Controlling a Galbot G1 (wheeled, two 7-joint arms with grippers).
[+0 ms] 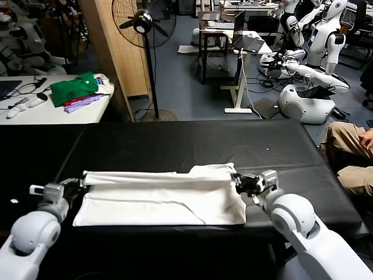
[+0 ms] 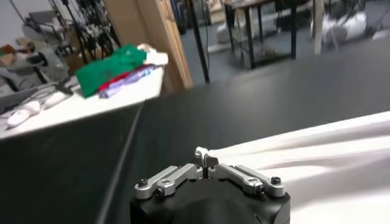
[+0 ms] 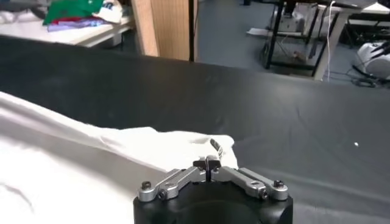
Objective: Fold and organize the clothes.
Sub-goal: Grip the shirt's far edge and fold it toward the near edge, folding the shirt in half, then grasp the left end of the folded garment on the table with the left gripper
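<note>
Clearly the black desk (image 1: 175, 146) carries a white T-shirt (image 1: 163, 201), spread wide along its near edge and partly folded lengthwise. Each hand is closed tight on an end of the raised fold: the left hand (image 1: 74, 185) pinches the shirt's left edge, the right hand (image 1: 242, 182) its right edge. To fold well, both should probably travel together at equal height, keeping the cloth taut so the crease lies straight.

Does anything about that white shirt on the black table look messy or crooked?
Slightly. The white T-shirt lies partly folded, and a bunched flap pokes out past its far edge near the right gripper. Both grippers, left gripper too, pinch its ends. Nothing looks damaged.
</note>
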